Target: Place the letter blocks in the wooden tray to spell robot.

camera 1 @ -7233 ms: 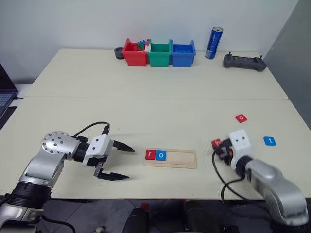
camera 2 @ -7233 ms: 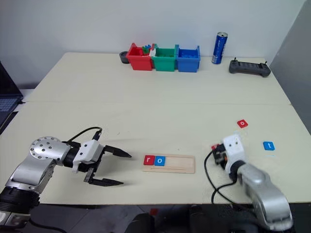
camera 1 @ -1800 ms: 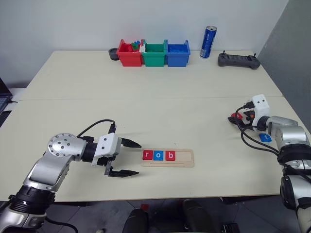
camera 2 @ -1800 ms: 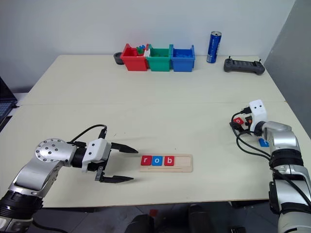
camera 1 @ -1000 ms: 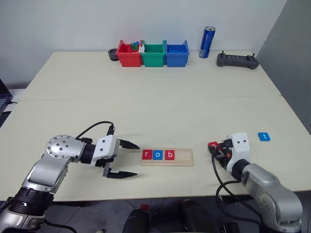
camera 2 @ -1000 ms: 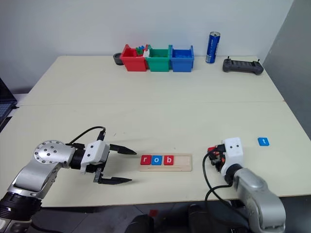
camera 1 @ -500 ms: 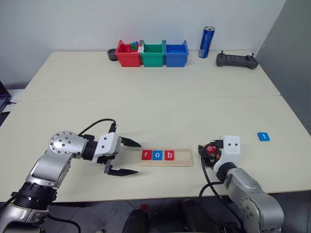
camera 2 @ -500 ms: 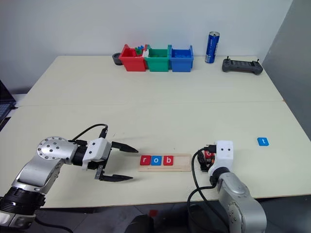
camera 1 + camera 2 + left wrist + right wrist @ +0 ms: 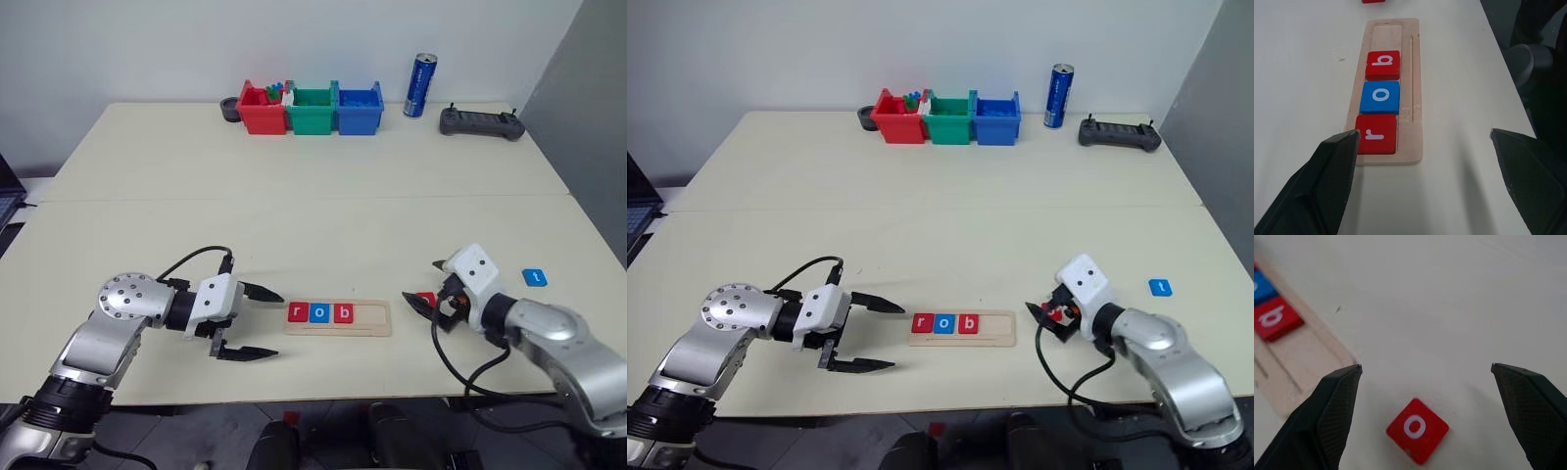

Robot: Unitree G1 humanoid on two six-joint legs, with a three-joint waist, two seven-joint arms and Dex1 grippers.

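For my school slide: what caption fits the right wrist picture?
Open right gripper above a red square "o" tile beside the pale wooden tray.

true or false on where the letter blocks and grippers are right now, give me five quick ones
1. The tray holds r, o and b in that order. True.
2. The red o block sits in the tray. False: it lies on the table, just past the tray's empty end.
3. The right gripper is shut on the red o block. False: its jaws stand open, with the block lying on the table between them.
4. The blue t block lies on the table, apart from the tray. True.
5. The left gripper holds the r block. False: it is open, beside the tray's r end, holding nothing.
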